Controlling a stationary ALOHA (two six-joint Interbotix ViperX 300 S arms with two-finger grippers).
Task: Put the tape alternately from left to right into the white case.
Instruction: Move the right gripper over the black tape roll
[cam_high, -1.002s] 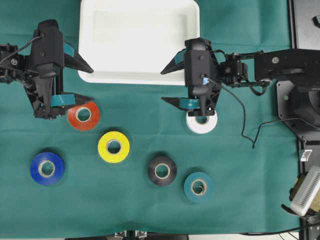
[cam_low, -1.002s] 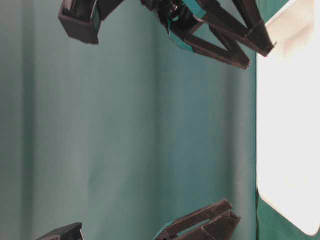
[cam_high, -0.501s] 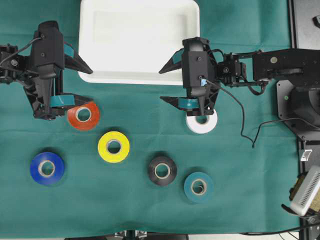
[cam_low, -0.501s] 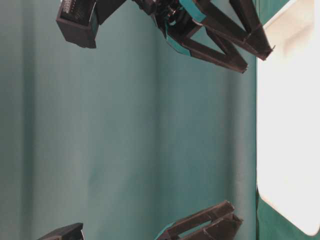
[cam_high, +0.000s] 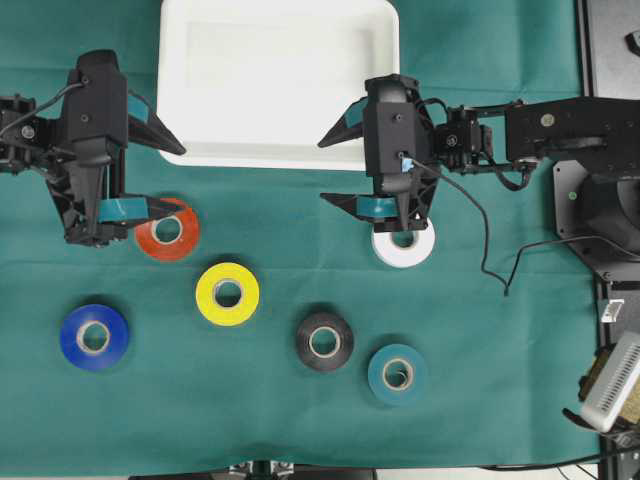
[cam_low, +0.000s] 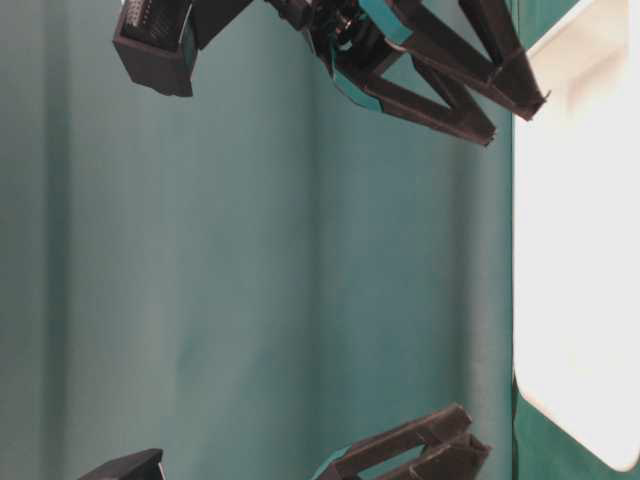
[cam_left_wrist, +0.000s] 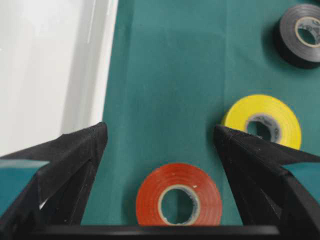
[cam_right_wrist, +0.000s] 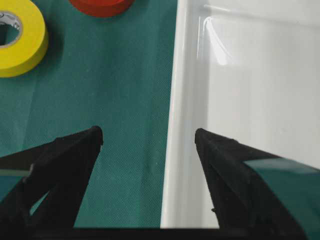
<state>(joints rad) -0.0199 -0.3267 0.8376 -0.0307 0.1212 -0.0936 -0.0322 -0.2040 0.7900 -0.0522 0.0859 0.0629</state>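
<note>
Overhead: white case (cam_high: 280, 85) at top centre on green cloth (cam_high: 300, 420), nothing inside. Left gripper (cam_high: 168, 175) spread wide, holding nothing, one finger over the case's left edge, the other over the red roll (cam_high: 167, 232). Right gripper (cam_high: 335, 168) wide apart too, holding nothing, beside the case's lower right corner, its body covering part of the white roll (cam_high: 403, 245). Yellow roll (cam_high: 227, 293), blue roll (cam_high: 93, 337), black roll (cam_high: 324, 341) and teal roll (cam_high: 397, 373) lie flat on the cloth below. Table-level: only black fingers at top and bottom, cloth, case rim (cam_low: 575, 250) at right. Left wrist: red roll (cam_left_wrist: 179, 200) between the spread fingers, yellow (cam_left_wrist: 263, 124) by the right finger, black (cam_left_wrist: 301, 34) far corner, case (cam_left_wrist: 50, 70) left. Right wrist: fingers straddle the case rim (cam_right_wrist: 182, 100); yellow (cam_right_wrist: 20, 37) and red (cam_right_wrist: 102, 6) beyond.
</note>
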